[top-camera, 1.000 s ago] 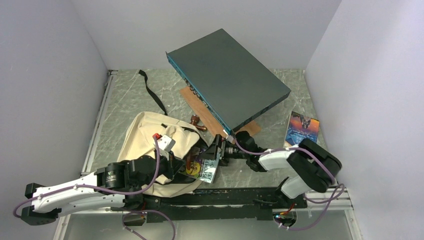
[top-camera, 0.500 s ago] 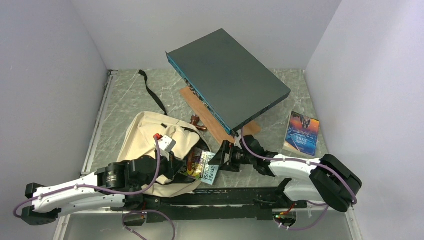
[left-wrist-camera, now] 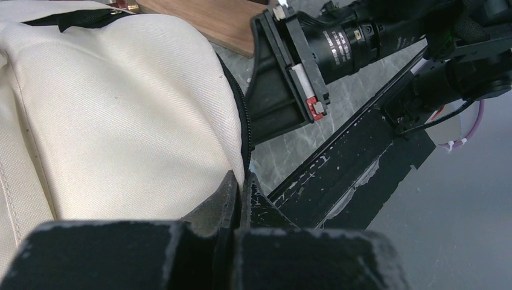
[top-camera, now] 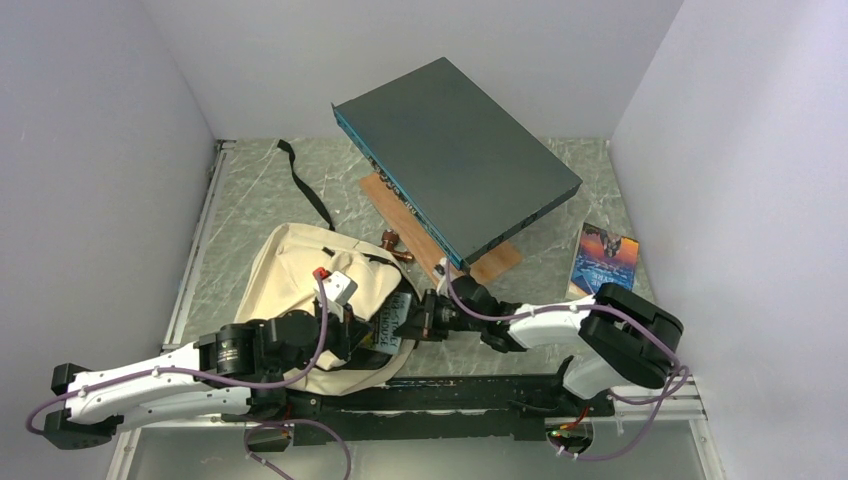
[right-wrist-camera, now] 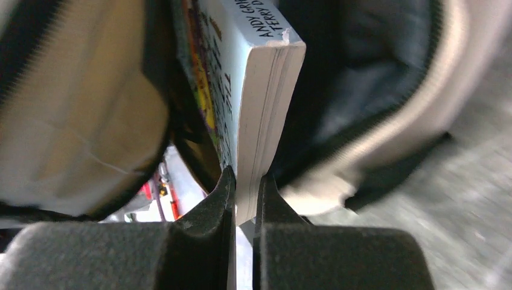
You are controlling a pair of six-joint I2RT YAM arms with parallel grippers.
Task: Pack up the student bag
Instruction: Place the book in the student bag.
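grey-green marbled worktop (top-camera: 260, 200) w/ plain pale walls on three sides; black rail (top-camera: 480, 392) runs along the near edge where both arms are bolted. nearest, on the left, the left tool (left-wrist-camera: 239, 188) is closed tight, pinching the zip edge of the student bag (top-camera: 300, 275) at its open mouth; in the wrist view cream fabric and black zip run right down into the closed fingertips. bag lies slumped on the worktop just beyond the left arm, left of centre, mouth facing right, dark lining showing inside. right tool (right-wrist-camera: 244, 181) comes in from the right, clamped on the near end of a paperback book (right-wrist-camera: 265, 103), one finger on each cover, page block btwn them. book's far end is inside the bag's mouth, near end sticks out toward the right arm. further back a small brown item (top-camera: 392, 243) sits just beside the bag's top edge, too small to id. behind that a wooden board (top-camera: 395, 210) lies on the worktop w/ a big dark grey flat box (top-camera: 460, 160) tilted over it. second book (top-camera: 606, 262), blue-orange cover, lies near the right wall, well apart from the bag. black strap (top-camera: 305, 190) trails from the bag toward the far left corner
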